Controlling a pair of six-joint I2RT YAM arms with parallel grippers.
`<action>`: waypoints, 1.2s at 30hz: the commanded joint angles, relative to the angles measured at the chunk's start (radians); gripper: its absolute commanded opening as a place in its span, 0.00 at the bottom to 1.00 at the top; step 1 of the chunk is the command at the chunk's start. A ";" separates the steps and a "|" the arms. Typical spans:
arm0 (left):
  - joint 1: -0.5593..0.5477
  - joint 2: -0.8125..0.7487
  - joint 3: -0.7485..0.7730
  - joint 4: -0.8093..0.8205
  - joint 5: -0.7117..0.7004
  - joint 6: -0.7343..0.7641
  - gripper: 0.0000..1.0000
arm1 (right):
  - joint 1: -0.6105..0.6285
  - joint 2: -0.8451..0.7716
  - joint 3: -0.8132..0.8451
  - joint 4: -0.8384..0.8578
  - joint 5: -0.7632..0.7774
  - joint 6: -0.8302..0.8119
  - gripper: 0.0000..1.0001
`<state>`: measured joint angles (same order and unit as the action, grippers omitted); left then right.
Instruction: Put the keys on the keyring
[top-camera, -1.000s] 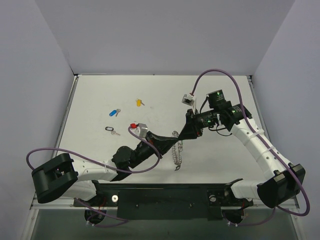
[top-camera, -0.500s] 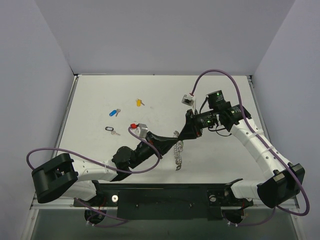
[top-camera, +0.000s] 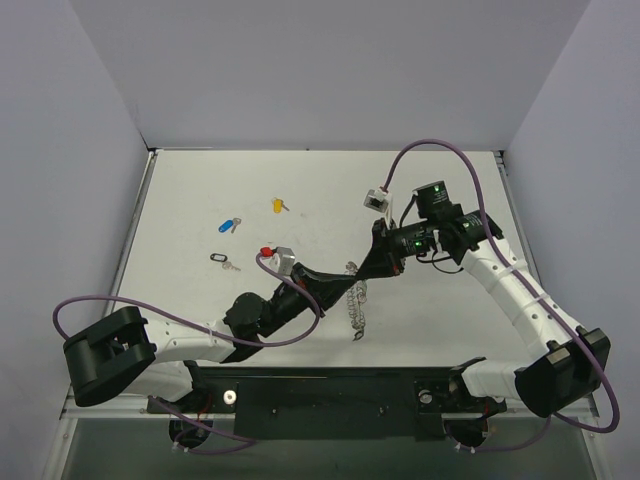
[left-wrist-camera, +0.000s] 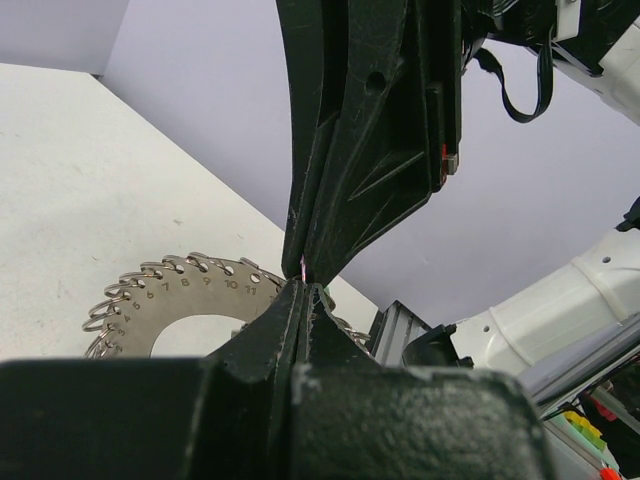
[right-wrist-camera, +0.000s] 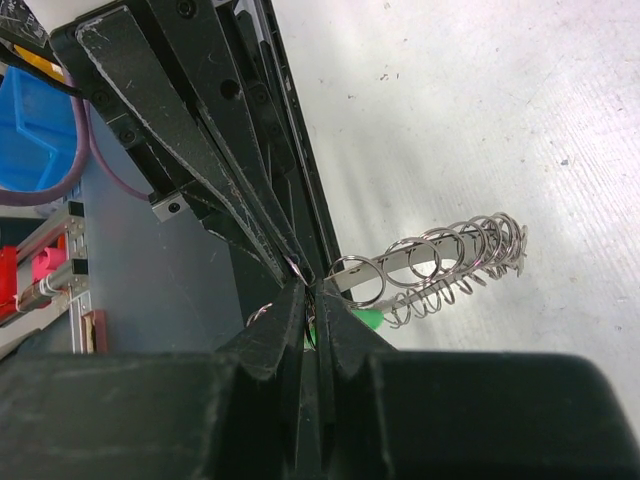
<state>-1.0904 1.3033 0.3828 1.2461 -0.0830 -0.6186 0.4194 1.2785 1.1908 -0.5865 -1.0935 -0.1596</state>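
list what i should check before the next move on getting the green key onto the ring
1. Left claw shut on the keyring: ok, as far as the wrist view shows.
2. Right claw shut on the green key: ok, green shows between its fingers.
3. Both claw tips together at the ring's edge: ok.
4. Key lined up with a wire loop: cannot tell, the tips hide it.
5. Blue key, yellow key and black key lying apart on the table: ok.
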 joint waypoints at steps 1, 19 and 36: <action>-0.005 -0.009 0.002 0.257 -0.008 -0.013 0.00 | -0.010 -0.039 -0.007 -0.001 -0.029 -0.006 0.00; 0.113 -0.374 0.085 -0.598 0.156 -0.052 0.61 | 0.059 0.010 0.171 -0.493 0.257 -0.567 0.00; 0.032 -0.082 0.290 -0.534 0.479 0.246 0.67 | 0.131 0.021 0.227 -0.621 0.362 -0.807 0.00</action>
<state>-1.0286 1.1702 0.5869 0.6476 0.3832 -0.4633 0.5514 1.3056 1.4044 -1.1625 -0.7090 -0.9318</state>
